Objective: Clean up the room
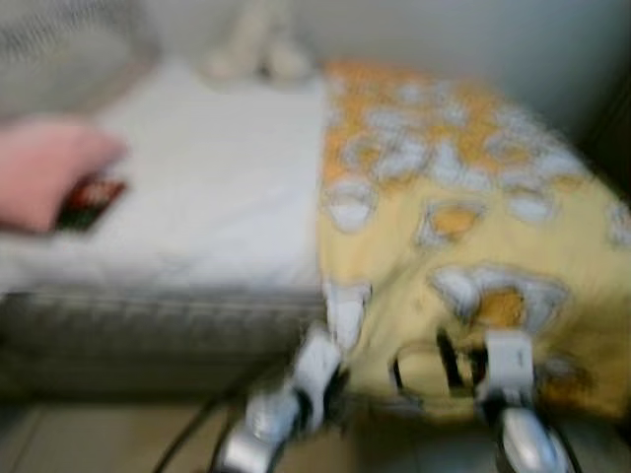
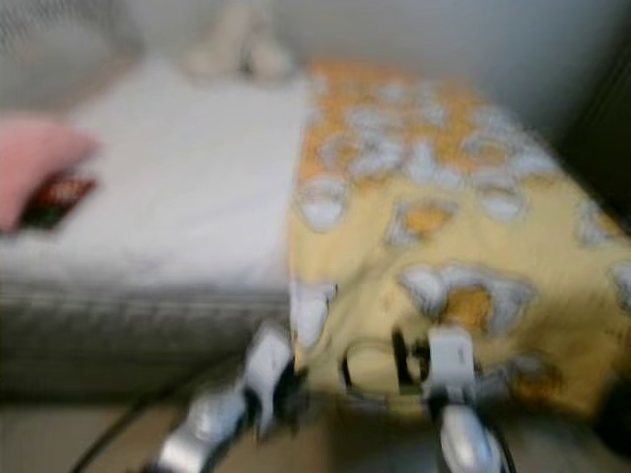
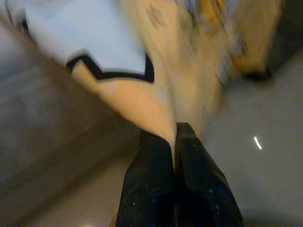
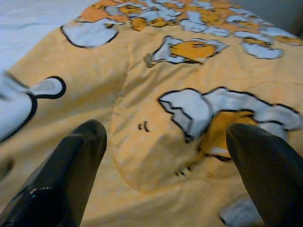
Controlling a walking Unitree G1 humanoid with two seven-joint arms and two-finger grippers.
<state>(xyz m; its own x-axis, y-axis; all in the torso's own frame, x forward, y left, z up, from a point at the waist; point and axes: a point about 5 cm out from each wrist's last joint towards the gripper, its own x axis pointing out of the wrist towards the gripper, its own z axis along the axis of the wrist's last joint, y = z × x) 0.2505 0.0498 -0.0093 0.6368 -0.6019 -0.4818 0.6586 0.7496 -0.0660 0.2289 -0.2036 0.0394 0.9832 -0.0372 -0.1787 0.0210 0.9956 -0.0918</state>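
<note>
A yellow blanket (image 1: pixel 463 197) printed with white and orange egg shapes covers the right half of the bed and hangs over its near edge. My left gripper (image 3: pixel 174 136) is shut on the blanket's hanging edge, low by the mattress side, and a fold of cloth rises from between the fingers. My right gripper (image 4: pixel 165 137) is open just above the blanket's near part, its two black fingers (image 4: pixel 71 161) spread wide with cloth under them. In the eye views both arms reach up to the bed's front edge. Everything is blurred.
The left half of the bed is a bare white sheet (image 1: pixel 207 177) over a grey mattress side (image 1: pixel 148 335). A pink pillow (image 1: pixel 44 172) and a small dark red item (image 1: pixel 89 202) lie at the left. A pale plush toy (image 1: pixel 258 44) sits by the wall. A dark cable (image 1: pixel 187 434) crosses the floor.
</note>
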